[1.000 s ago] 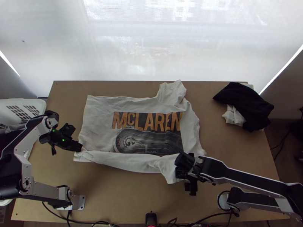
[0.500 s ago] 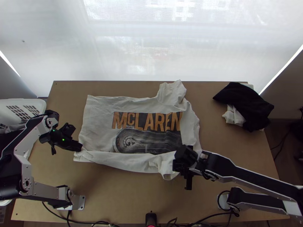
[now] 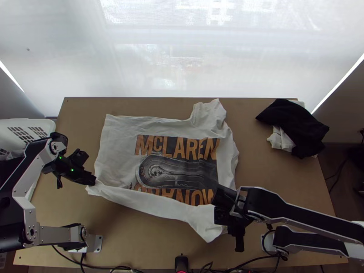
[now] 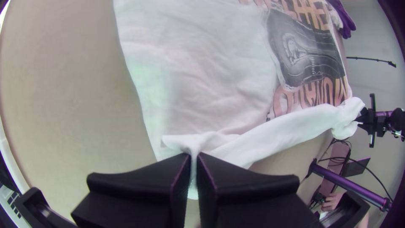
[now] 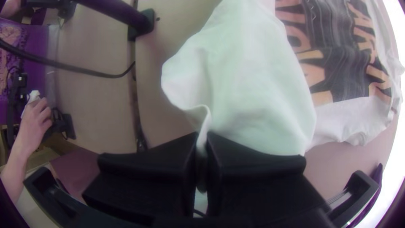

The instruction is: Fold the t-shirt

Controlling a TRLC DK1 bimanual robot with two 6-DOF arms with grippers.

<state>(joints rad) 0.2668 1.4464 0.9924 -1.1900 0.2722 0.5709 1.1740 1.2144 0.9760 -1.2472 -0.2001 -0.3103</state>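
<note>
The white t-shirt (image 3: 118, 145) with a dark and orange print lies across the middle of the table, its near side lifted in a long strip between the grippers. My left gripper (image 3: 93, 181) is at the shirt's near left corner. In the left wrist view, my left gripper (image 4: 193, 157) is shut on a pinch of white cloth. My right gripper (image 3: 223, 218) is at the near right part of the shirt. Seen from its own wrist, my right gripper (image 5: 203, 139) is shut on a fold of the shirt (image 5: 257, 84).
Black cloth (image 3: 295, 125) with white cloth under it lies at the table's far right. A white basket (image 3: 27, 129) stands left of the table. A small black device (image 3: 181, 263) sits at the near edge beside cables. A person's hand (image 5: 38, 116) shows beyond the table.
My right gripper first moved up the picture, then back down and slightly right, pulling the shirt's near side out so more of the lower print shows. My left gripper shifted slightly left.
</note>
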